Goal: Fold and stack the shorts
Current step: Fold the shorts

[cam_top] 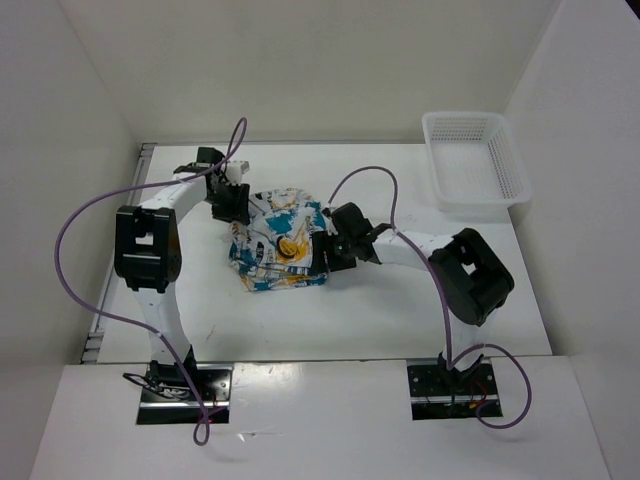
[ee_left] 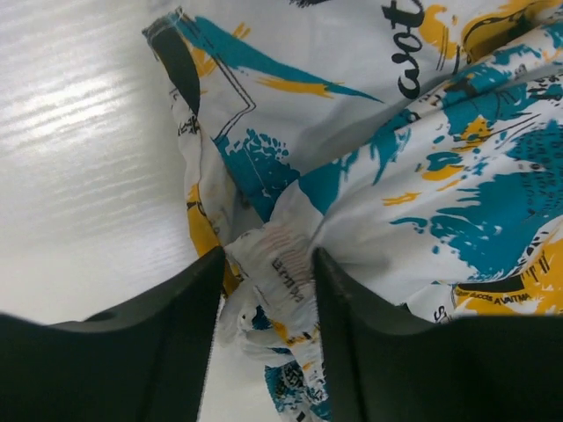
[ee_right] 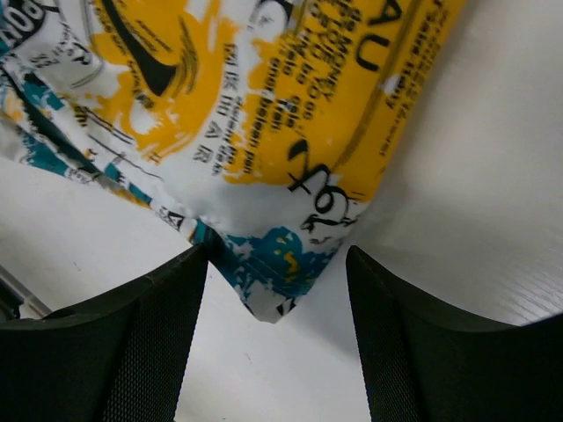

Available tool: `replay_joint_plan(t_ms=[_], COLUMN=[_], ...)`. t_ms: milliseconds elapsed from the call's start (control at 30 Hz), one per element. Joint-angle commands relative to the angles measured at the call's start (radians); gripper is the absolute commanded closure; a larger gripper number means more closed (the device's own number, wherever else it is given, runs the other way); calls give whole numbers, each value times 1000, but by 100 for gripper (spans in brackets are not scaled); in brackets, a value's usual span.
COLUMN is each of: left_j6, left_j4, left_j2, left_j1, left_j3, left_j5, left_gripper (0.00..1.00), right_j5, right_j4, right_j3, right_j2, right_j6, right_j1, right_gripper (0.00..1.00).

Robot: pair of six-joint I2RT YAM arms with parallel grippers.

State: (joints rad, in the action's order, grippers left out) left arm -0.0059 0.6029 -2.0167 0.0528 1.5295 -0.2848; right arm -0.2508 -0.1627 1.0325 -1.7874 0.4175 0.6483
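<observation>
The shorts [cam_top: 277, 245], white with a teal, yellow-orange and black print, lie rumpled in the middle of the table. My left gripper [cam_top: 236, 212] is at their far left edge. In the left wrist view it [ee_left: 268, 264] is closing on a bunched fold of the shorts [ee_left: 281, 272], which fills the gap between the fingers. My right gripper [cam_top: 322, 255] is at the shorts' right side. In the right wrist view it [ee_right: 277, 257] is open. A teal corner of the shorts [ee_right: 277, 277] hangs between its fingers, clear of the right finger.
A white plastic mesh basket [cam_top: 432, 150] stands at the far right corner of the table. White walls close in the table at the left, back and right. Purple cables loop above both arms.
</observation>
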Motion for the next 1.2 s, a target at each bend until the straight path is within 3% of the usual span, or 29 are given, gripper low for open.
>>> replay_joint_plan(t_ms=[0, 67, 167, 267, 300, 367, 400, 533, 667, 733, 833, 967, 1000, 1033, 1067, 1133, 1167], left_j6=[6, 6, 6, 6, 6, 6, 6, 6, 6, 6, 6, 6, 6, 6, 6, 6, 6], left_j4=[-58, -58, -80, -89, -89, -98, -110, -120, -132, -123, -103, -72, -72, -72, -72, -72, -72], left_j2=[-2, -14, -23, -34, -46, -56, -68, -108, -128, -137, -123, -44, 2, 27, 77, 127, 171], left_j1=[-7, -7, -7, -7, -7, -7, 5, 25, 47, 56, 65, 65, 65, 65, 55, 42, 29], left_j3=[12, 3, 3, 3, 12, 24, 24, 80, 135, 158, 167, 135, 120, 95, 84, 71, 61], left_j5=[9, 9, 18, 9, 0, -25, -25, -48, -59, -68, -68, -22, -13, -13, -13, -4, 15], left_gripper=[49, 58, 61, 61, 65, 72, 80, 99, 100, 100, 96, 73, 68, 62, 59, 49, 49], right_j5=[15, 5, -16, -53, -62, -39, -12, 8, 22, 45, 56, 56, 67, 79, 99, 140, 157], right_j4=[92, 115, 126, 155, 155, 155, 155, 155, 146, 134, 114, 31, 13, -10, -49, -98, -116], right_j3=[-34, -54, -54, -54, -54, -63, -86, -147, -206, -227, -236, -195, -186, -177, -155, -123, -108], right_j2=[71, 71, 34, 2, -9, -9, 11, 71, 123, 138, 184, 291, 322, 356, 425, 511, 528], right_j6=[49, 60, 69, 78, 78, 87, 87, 107, 118, 118, 118, 23, 5, -9, -32, -45, -54], right_j1=[-9, -9, -9, -9, -9, -9, -9, -27, -27, -27, -62, -101, -101, -128, -139, -182, -199], right_gripper=[30, 30, 38, 57, 74, 90, 99, 100, 100, 91, 46, 29, 29, 19, 16, 0, 0])
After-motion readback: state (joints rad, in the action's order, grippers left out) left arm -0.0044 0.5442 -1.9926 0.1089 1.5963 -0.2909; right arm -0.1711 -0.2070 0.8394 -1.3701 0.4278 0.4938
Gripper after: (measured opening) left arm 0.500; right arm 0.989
